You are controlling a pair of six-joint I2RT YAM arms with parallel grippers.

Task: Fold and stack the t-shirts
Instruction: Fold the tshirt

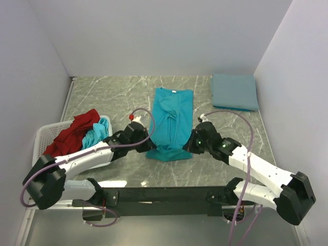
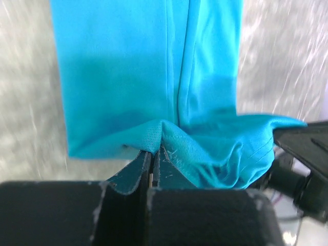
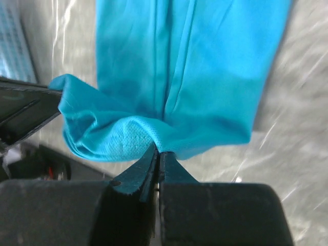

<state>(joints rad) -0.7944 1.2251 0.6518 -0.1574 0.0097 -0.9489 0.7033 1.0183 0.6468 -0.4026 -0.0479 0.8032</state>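
Shirt (image 1: 171,120) stretches from our jaws toward the table's (image 1: 118,92) far edge; we pinch its near hem, left gripper (image 2: 154,154) and right gripper (image 3: 158,151) at opposite corners.

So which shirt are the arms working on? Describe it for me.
Look at the middle of the marble table. A bright teal t-shirt lies there as a long strip, left gripper and right gripper pinching its near edge. Unlike the folded grey-blue shirt, it is held.

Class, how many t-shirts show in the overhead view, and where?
4: a teal t-shirt mid-table, a folded grey-blue t-shirt far right, a red t-shirt and a second teal t-shirt in the basket; more may be hidden.
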